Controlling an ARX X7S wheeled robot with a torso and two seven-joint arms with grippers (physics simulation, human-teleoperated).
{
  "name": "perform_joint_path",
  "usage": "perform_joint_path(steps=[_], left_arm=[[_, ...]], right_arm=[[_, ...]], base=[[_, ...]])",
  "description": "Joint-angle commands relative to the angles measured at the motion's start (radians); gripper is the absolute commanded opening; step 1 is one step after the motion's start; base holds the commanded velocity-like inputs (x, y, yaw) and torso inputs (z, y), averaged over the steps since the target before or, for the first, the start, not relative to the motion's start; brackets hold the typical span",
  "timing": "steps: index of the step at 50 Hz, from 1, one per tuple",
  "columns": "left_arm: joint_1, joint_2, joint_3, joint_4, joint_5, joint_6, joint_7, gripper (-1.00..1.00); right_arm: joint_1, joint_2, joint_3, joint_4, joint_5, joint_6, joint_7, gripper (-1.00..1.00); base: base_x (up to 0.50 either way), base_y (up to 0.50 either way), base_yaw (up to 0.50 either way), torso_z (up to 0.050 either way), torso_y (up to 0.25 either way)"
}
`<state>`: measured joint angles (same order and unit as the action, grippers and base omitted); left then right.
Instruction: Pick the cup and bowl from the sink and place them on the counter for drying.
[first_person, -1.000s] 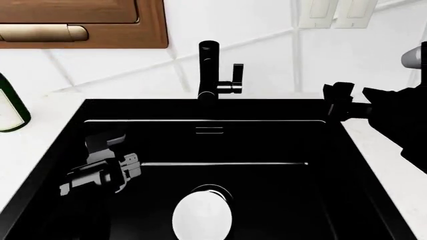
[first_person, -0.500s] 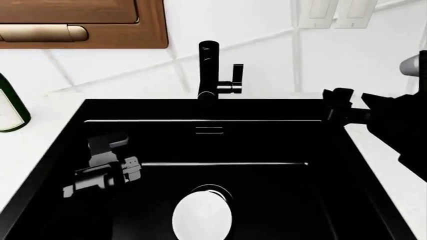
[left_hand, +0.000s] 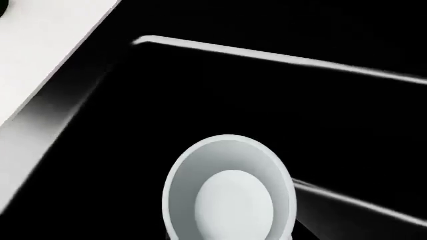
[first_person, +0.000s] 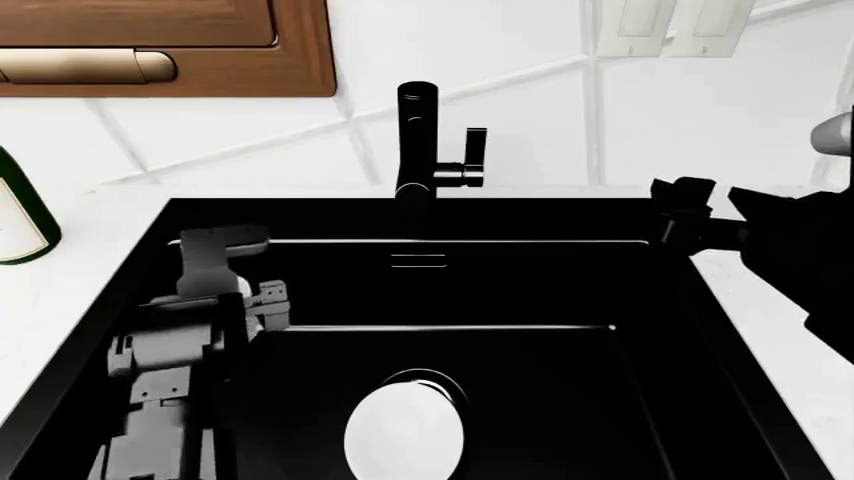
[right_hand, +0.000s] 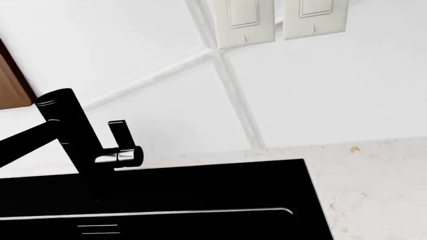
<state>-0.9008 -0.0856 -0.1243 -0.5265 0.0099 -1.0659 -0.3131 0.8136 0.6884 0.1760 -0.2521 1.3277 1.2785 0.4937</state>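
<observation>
left wrist: cup in left hand, under the camera; left hand's fingers out of shot, opening can't tell.
head: left hand (first_person: 220, 250) inside basin at its left wall, forearm low; bowl (first_person: 404, 432) by drain. Right hand (first_person: 674, 215) over the surface (first_person: 787, 330) at sink's right rim; looks narrow, unsure.
right wrist: faucet (right_hand: 73, 140), wall switches (right_hand: 280, 20); cup unseen.

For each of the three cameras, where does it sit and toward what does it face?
Head view: above, looking down into the sink; left gripper and right gripper show.
Left wrist view: inside the basin, facing the cup; no robot parts.
Right wrist view: facing faucet and tiled wall; no robot parts.
Shared: head and left wrist see the cup.
</observation>
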Motion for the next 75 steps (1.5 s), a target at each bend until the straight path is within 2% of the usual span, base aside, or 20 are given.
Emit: perform_joint_path(steps=[1,5,8,9,12,13,19,21,30,38,42,50,55,56,61,62,64,71,75], left_arm=[[0.072,-0.018,0.08,0.482,-0.046,-0.371,0.077,-1.0],[0.039,-0.043,0.092,0.589,-0.056,-0.489,0.089,-1.0],[0.003,-0.069,0.085,0.587,-0.106,-0.505,0.064,-1.0],[-0.005,-0.085,0.087,0.583,-0.183,-0.505,0.007,-1.0],[-0.03,-0.179,0.089,0.568,-0.617,-0.504,-0.329,-1.0],[-0.035,-0.196,0.09,0.566,-0.69,-0.504,-0.385,-1.0],[-0.129,-0.26,0.102,0.501,-0.915,-0.502,-0.553,-1.0],[-0.147,-0.279,0.119,0.485,-0.958,-0.497,-0.577,-1.0],[-0.246,-0.345,0.151,0.393,-0.938,-0.465,-0.564,-1.0],[-0.232,-0.367,0.082,0.418,-1.008,-0.488,-0.657,-1.0],[-0.238,-0.398,0.114,0.395,-1.038,-0.496,-0.712,-1.0],[-0.207,-0.423,0.067,0.382,-1.045,-0.459,-0.804,-1.0],[-0.189,-0.423,0.032,0.379,-1.036,-0.434,-0.861,-1.0],[-0.181,-0.408,-0.006,0.354,-1.047,-0.439,-0.883,-1.0],[-0.161,-0.419,0.016,0.352,-0.985,-0.373,-0.923,-1.0],[-0.163,-0.409,-0.013,0.332,-0.982,-0.36,-0.943,-1.0],[-0.174,-0.418,0.006,0.323,-0.948,-0.331,-0.953,-1.0],[-0.14,-0.416,-0.049,0.3,-0.938,-0.297,-0.988,-1.0],[-0.128,-0.423,-0.079,0.307,-0.938,-0.292,-1.012,-1.0]], right_arm=[[-0.015,0.004,0.018,-0.005,0.007,-0.006,-0.002,1.0],[-0.011,0.004,0.014,-0.004,0.008,-0.01,-0.005,1.0],[-0.012,0.005,0.012,-0.003,0.008,-0.013,-0.009,1.0],[-0.012,0.005,0.013,-0.004,0.009,-0.013,-0.008,1.0],[-0.021,0.009,0.019,-0.009,0.015,-0.014,-0.005,1.0],[-0.022,0.009,0.02,-0.009,0.018,-0.013,-0.003,1.0],[-0.034,0.014,0.029,-0.015,0.031,-0.013,0.004,1.0],[-0.038,0.011,0.024,-0.012,0.024,-0.02,-0.003,1.0],[-0.018,0.002,-0.011,0.003,0.002,-0.03,-0.024,1.0],[-0.021,0.005,-0.008,-0.001,0.017,-0.027,-0.015,1.0],[-0.019,0.003,-0.017,0.006,0.01,-0.034,-0.024,1.0],[-0.038,0.001,-0.028,0.004,-0.006,-0.049,-0.038,1.0],[-0.067,-0.001,-0.026,-0.005,-0.009,-0.059,-0.041,1.0],[-0.064,0.0,-0.029,-0.003,-0.016,-0.062,-0.042,1.0],[-0.066,0.003,-0.037,-0.005,-0.016,-0.059,-0.042,1.0],[-0.062,0.004,-0.035,-0.001,-0.013,-0.059,-0.04,1.0],[-0.055,0.004,-0.039,0.002,-0.013,-0.058,-0.039,1.0],[-0.093,-0.003,-0.048,0.0,-0.036,-0.082,-0.059,1.0],[-0.062,-0.003,-0.06,0.011,-0.031,-0.073,-0.056,1.0]], base=[[0.0,0.0,0.0,0.0,0.0],[0.0,0.0,0.0,0.0,0.0],[0.0,0.0,0.0,0.0,0.0],[0.0,0.0,0.0,0.0,0.0],[0.0,0.0,0.0,0.0,0.0],[0.0,0.0,0.0,0.0,0.0],[0.0,0.0,0.0,0.0,0.0],[0.0,0.0,0.0,0.0,0.0],[0.0,0.0,0.0,0.0,0.0],[0.0,0.0,0.0,0.0,0.0],[0.0,0.0,0.0,0.0,0.0],[0.0,0.0,0.0,0.0,0.0],[0.0,0.0,0.0,0.0,0.0],[0.0,0.0,0.0,0.0,0.0],[0.0,0.0,0.0,0.0,0.0],[0.0,0.0,0.0,0.0,0.0],[0.0,0.0,0.0,0.0,0.005],[0.0,0.0,0.0,0.0,0.0],[0.0,0.0,0.0,0.0,0.0]])
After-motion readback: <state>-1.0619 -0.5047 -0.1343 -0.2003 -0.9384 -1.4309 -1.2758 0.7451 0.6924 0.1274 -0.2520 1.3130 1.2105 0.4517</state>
